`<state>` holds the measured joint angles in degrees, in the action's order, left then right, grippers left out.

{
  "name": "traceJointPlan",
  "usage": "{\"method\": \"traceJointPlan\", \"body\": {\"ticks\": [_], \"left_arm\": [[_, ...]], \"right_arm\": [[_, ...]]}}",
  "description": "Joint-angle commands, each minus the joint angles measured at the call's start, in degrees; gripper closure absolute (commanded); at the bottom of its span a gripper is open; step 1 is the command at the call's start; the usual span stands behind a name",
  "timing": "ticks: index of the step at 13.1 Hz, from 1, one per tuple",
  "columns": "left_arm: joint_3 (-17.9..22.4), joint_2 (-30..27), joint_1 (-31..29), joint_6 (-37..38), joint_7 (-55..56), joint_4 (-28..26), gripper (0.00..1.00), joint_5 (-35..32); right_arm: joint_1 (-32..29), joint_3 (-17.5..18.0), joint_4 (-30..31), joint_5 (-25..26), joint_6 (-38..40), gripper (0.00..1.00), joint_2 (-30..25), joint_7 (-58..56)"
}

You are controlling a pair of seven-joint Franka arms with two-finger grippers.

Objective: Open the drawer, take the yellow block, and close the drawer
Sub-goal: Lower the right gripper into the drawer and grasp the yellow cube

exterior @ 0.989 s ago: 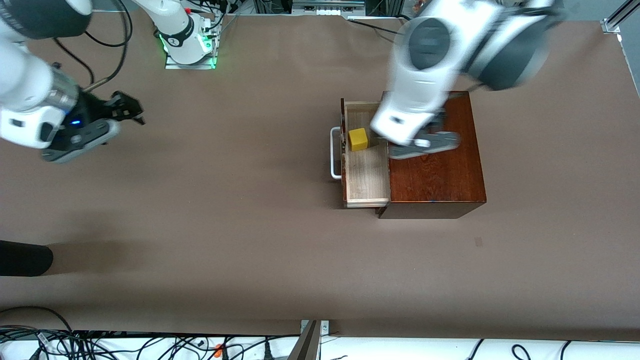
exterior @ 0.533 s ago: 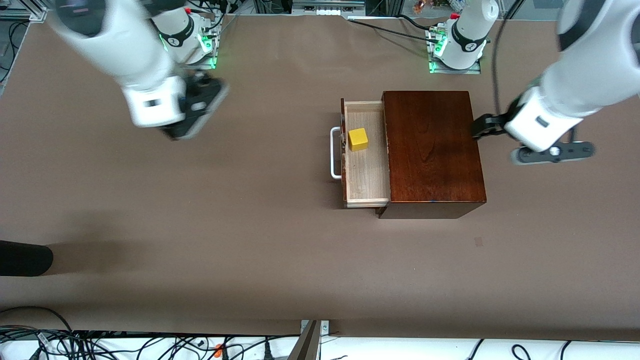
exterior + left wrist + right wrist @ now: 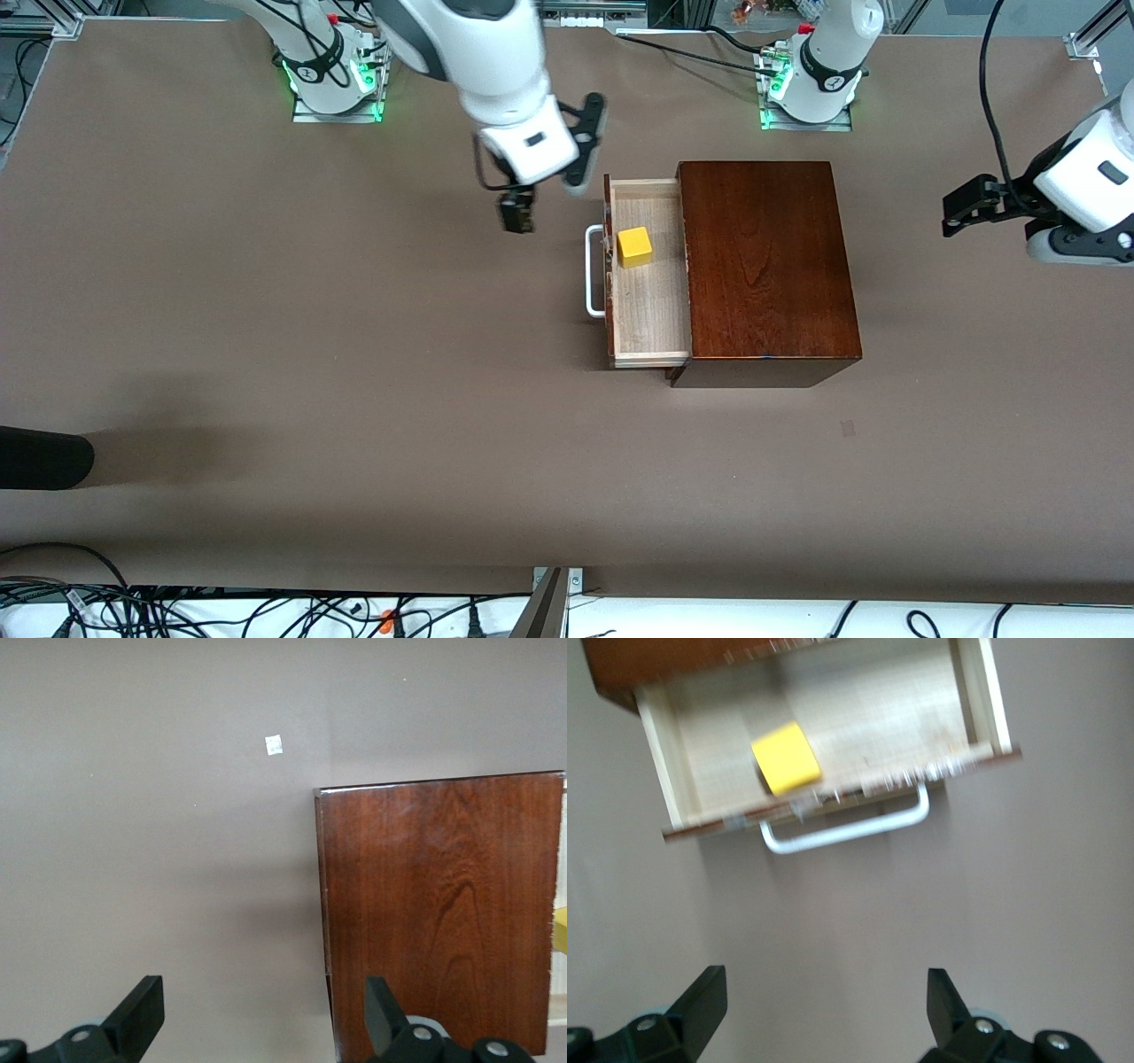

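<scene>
Pale light-wood drawer with white U-shaped handle (image 3: 640,270) pulled out of dark polished wooden box (image 3: 766,266), small bright yellow cube (image 3: 634,246) lying inside near the handle, exposed for picking. Right gripper (image 3: 524,209) over bare table just beside the handle, fingers spread, empty, apparently lining up for the cube. Left gripper (image 3: 967,208) spread too, parked over table toward left arm's end, waiting clear of the box.

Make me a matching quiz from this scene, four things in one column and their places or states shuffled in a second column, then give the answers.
Column one:
1. drawer
2. yellow block
3. right end effector
4. left end effector

Column two:
A. open, over bare table toward the left arm's end
B. pulled out of the wooden box
C. open, over the table beside the drawer's handle
D. lying in the drawer

Pairs: 1-B, 2-D, 3-C, 4-A
</scene>
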<state>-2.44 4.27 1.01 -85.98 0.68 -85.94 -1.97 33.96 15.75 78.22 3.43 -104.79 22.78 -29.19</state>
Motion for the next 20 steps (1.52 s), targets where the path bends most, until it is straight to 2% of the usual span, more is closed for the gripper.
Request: {"method": "traceJointPlan", "body": {"ticks": [1,3,6,13,20], "left_arm": [[1.0,-6.3,1.2,-4.8,0.3,-9.6,0.0,1.2],[0.2,-7.2,0.7,-4.0,0.2,-10.1,0.0,1.1],[0.2,-7.4,0.5,-1.3,-0.5,-9.4,0.0,1.1],[0.0,-6.7,1.3,0.2,-0.1,-6.2,0.0,1.0],[0.1,-6.1,1.3,1.6,-0.2,-4.9,0.0,1.2]], "right_arm": [[2.9,-0.3,-10.2,0.8,-0.2,0.0,8.7,-1.6],[6.4,-0.6,-10.7,2.4,-5.3,0.0,12.4,-1.6],[8.1,-0.6,-10.9,4.8,-11.6,0.0,16.2,-1.6],[9.9,-0.6,-11.3,11.9,-11.7,0.0,19.9,-1.9],[11.0,-0.5,-11.6,11.7,-11.5,0.0,21.9,-1.0]]}}
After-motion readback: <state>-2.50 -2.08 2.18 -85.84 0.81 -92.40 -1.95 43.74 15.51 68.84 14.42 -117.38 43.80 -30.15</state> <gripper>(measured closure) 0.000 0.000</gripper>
